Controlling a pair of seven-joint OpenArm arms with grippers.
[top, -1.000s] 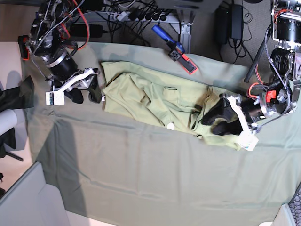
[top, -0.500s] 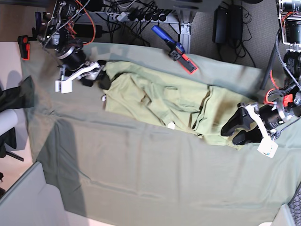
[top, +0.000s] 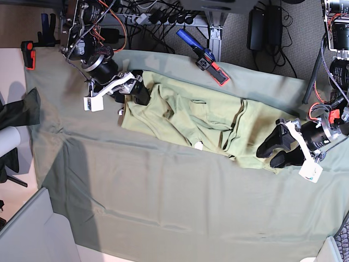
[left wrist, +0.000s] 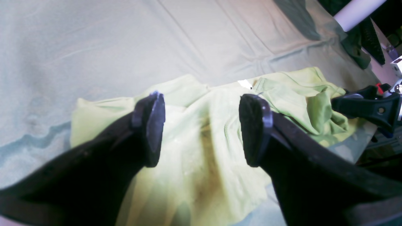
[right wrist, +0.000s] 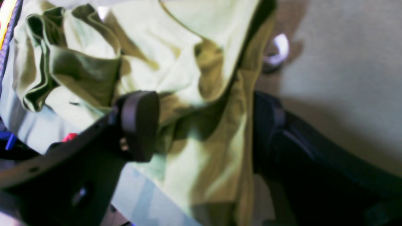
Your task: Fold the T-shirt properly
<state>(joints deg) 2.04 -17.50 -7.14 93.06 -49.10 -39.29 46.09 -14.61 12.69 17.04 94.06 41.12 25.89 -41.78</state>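
The light yellow-green T-shirt (top: 185, 117) lies crumpled across the back of the table, its white neck tag (top: 198, 146) near the front edge. My left gripper (top: 267, 154) is open at the shirt's right end. In the left wrist view (left wrist: 202, 128) its fingers (left wrist: 150, 125) hang just above the shirt (left wrist: 282, 94). My right gripper (top: 140, 90) is open at the shirt's upper left corner. In the right wrist view (right wrist: 202, 125) its jaws stand wide on either side of a fold of the shirt (right wrist: 157, 62).
The grey-green table cloth (top: 163, 207) covers the whole table. A blue and red clamp tool (top: 204, 57) lies at the back edge. Cables and a power strip (top: 158, 16) run behind the table. A dark cloth (top: 19, 109) hangs off the left side.
My right gripper has moved right, up to the shirt's upper left corner. My left gripper pulled back right a little at the shirt's right end, then held still.
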